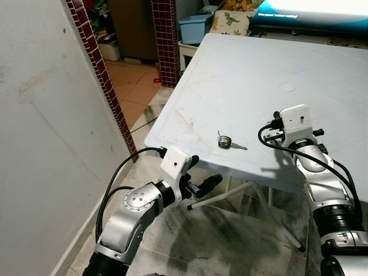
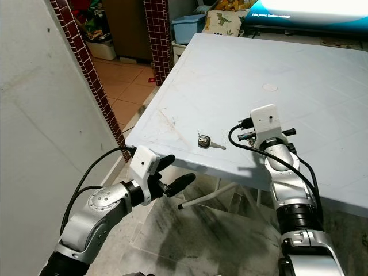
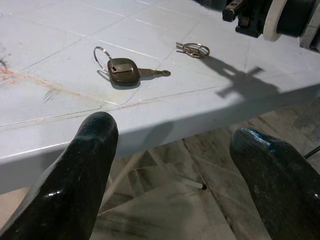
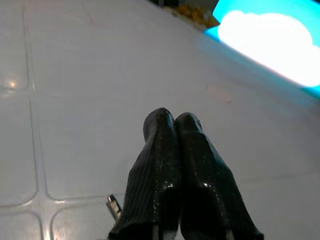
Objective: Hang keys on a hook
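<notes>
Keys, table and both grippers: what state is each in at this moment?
Brown-headed key on a metal ring: flat on the table near its front edge, not held.
Small second key ring: flat on the table, beside the right gripper.
Pale blue plastic table: upright, top scuffed.
Left gripper: open, just past the table's front edge, holding nothing.
Right gripper: shut, over the tabletop, holding nothing.
</notes>
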Motion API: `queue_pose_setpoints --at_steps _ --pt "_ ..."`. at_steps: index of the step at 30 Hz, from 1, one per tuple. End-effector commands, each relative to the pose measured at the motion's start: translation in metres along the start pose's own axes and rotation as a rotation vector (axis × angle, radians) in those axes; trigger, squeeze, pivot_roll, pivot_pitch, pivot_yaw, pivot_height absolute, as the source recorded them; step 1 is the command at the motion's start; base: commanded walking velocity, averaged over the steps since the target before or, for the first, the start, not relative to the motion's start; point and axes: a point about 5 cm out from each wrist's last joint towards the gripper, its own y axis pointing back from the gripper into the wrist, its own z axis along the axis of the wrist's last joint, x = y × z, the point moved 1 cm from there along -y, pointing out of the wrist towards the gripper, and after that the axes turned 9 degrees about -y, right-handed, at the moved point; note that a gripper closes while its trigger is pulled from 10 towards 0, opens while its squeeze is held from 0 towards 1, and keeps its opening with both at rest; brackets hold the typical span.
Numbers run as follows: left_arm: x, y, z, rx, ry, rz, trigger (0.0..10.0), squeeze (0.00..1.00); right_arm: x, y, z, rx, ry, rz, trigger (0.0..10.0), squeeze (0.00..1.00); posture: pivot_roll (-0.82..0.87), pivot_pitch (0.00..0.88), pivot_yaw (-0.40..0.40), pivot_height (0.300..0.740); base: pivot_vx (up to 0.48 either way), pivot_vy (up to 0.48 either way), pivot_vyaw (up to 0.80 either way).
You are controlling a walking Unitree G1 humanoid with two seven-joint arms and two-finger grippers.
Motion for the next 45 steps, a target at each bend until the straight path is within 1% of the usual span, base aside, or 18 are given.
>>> queue_pose_setpoints --at_steps 1,6,9,11,22,30,35,38,43,44,45 --pt "0.004 0.001 -0.002 0.011 -0.004 0.02 10.0 0.0 -0.001 -0.002 -0.001 0.033 -0.048 0.007 10.0 1.0 -0.05 0.071 0.052 0.74 0.0 0.0 0.0" --pt "0.003 0.0 -0.002 0.014 -0.004 0.019 10.0 0.0 -0.002 -0.003 -0.003 0.06 -0.097 0.024 10.0 1.0 -0.05 0.073 0.051 0.74 0.0 0.0 0.0" --pt "0.004 0.0 -0.002 0.016 -0.004 0.017 10.0 0.0 -0.003 -0.003 -0.003 0.075 -0.11 0.027 10.0 1.0 -0.05 0.074 0.053 0.74 0.0 0.0 0.0" --pt "0.003 0.0 -0.002 0.019 -0.007 0.013 10.0 0.0 -0.001 -0.003 -0.01 0.129 -0.161 0.05 10.0 1.0 -0.05 0.074 0.055 0.74 0.0 0.0 0.0" --pt "0.003 0.0 -0.003 0.023 -0.011 0.011 10.0 0.0 0.003 -0.001 -0.019 0.182 -0.179 0.086 10.0 1.0 -0.05 0.075 0.055 0.74 0.0 0.0 0.0" --pt "0.002 0.0 -0.003 0.029 -0.004 0.004 10.0 0.0 0.006 0.001 -0.029 0.246 -0.207 0.114 10.0 1.0 -0.05 0.076 0.056 0.74 0.0 0.0 0.0" --pt "0.002 0.006 -0.002 0.032 0.032 -0.053 10.0 0.0 0.007 0.002 -0.032 0.258 -0.201 0.127 10.0 1.0 -0.05 0.076 0.056 0.74 0.0 0.0 0.0" --pt "0.006 0.009 -0.002 0.045 0.015 -0.055 10.0 0.0 0.006 0.003 -0.032 0.262 -0.199 0.129 10.0 1.0 -0.04 0.076 0.056 0.74 0.0 0.0 0.0" --pt "0.007 0.012 -0.005 0.058 0.004 -0.061 10.0 0.0 0.007 0.002 -0.032 0.259 -0.193 0.135 10.0 1.0 -0.05 0.072 0.059 0.74 0.0 0.0 0.0" --pt "0.007 0.011 -0.005 0.059 0.005 -0.065 10.0 0.0 0.007 0.001 -0.032 0.258 -0.191 0.14 10.0 0.96 -0.05 0.072 0.059 0.74 0.0 0.0 0.0" --pt "0.007 0.011 -0.005 0.059 0.005 -0.065 10.0 0.0 0.007 0.001 -0.032 0.258 -0.191 0.14 10.0 0.96 -0.05 0.072 0.059 0.74 0.0 0.0 0.0"
